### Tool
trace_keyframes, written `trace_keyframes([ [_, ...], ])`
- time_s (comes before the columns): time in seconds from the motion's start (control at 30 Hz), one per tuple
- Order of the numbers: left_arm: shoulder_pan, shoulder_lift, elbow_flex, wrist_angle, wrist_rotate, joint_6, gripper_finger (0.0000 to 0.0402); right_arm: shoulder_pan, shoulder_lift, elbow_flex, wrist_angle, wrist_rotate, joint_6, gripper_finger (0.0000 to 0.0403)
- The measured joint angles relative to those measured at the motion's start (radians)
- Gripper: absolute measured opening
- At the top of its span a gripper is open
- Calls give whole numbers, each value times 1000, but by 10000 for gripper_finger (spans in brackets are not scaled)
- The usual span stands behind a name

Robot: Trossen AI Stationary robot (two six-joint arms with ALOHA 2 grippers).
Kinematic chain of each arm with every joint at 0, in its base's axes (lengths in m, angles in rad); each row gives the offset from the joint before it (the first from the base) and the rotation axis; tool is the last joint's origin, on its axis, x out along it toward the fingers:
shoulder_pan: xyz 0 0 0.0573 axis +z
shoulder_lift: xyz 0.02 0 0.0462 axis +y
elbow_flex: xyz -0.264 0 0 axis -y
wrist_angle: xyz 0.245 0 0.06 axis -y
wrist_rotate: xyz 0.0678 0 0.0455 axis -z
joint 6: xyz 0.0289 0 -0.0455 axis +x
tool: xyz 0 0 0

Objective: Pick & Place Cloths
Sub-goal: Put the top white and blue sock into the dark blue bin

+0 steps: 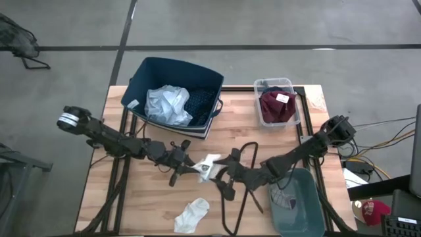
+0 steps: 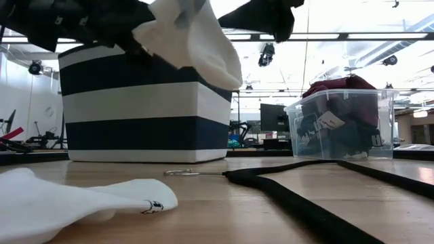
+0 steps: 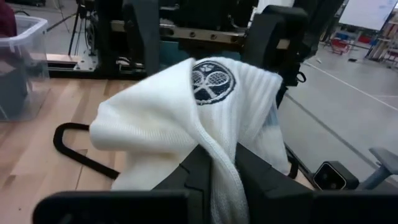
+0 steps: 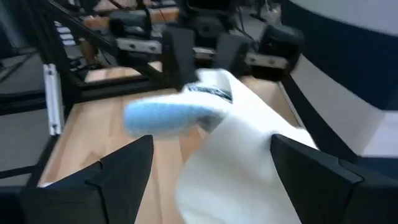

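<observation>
A white sock (image 1: 208,164) with a dark racket emblem (image 3: 208,82) hangs in the air over the middle of the table, also seen in the low view (image 2: 200,44). My left gripper (image 1: 191,166) is shut on it. My right gripper (image 1: 224,174) is open, and its fingers stand on either side of the sock (image 4: 236,155) without plainly touching it. A second white sock (image 1: 192,214) lies flat on the table near the front edge (image 2: 74,200). A pale blue shirt (image 1: 168,104) and a navy patterned piece (image 1: 199,102) lie in the navy bin (image 1: 172,69). My left gripper pinches the white sock between its two fingers (image 3: 186,177), on a bunched fold of ribbed fabric (image 3: 219,158) below the emblem. It comes level from the table's left. The sock is lifted clear of the table and droops slack past the fingers.
A clear plastic box (image 1: 289,85) with a maroon piece (image 1: 276,108) stands at the far right. A dark bin (image 1: 309,197) with a grey piece sits at the near right. A thin black hanger (image 1: 248,153) lies under the grippers. Bare wood lies near left.
</observation>
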Motion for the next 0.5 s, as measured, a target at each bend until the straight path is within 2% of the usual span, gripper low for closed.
trace_keyframes([
  [0.17,0,41,33,-2,1,14,45,0,0,0,54,-48,-55,307],
  [0.5,1,126,104,-3,-17,32,45,-21,0,0,62,-53,-49,309],
])
